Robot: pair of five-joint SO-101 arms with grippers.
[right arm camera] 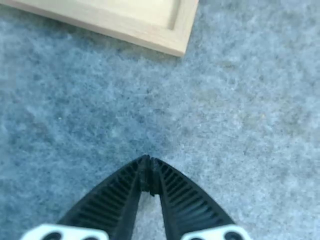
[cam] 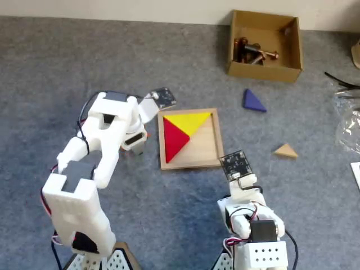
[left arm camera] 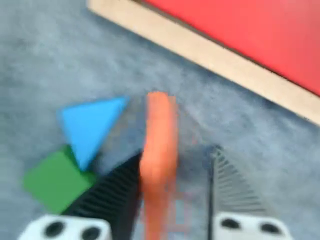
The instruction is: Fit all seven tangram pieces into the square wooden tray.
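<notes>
Tray [cam: 188, 163] has red tri [cam: 173, 140] + yellow tri [cam: 190, 121]. Box [cam: 261, 72] at 1 o'clock: metal bits [cam: 250, 52]. Left jaws apart, right jaws together.

Pale wooden tray [cam: 191, 164] — red triangle [cam: 173, 139], yellow triangle [cam: 189, 122]; grey carpet [cam: 56, 62].

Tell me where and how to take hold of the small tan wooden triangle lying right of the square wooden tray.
Come straight down with the nearer right hand: the small tan wooden triangle lies flat on the grey carpet with nothing beside it. Probably close across its side faces, long edge against opposite corner.
</notes>
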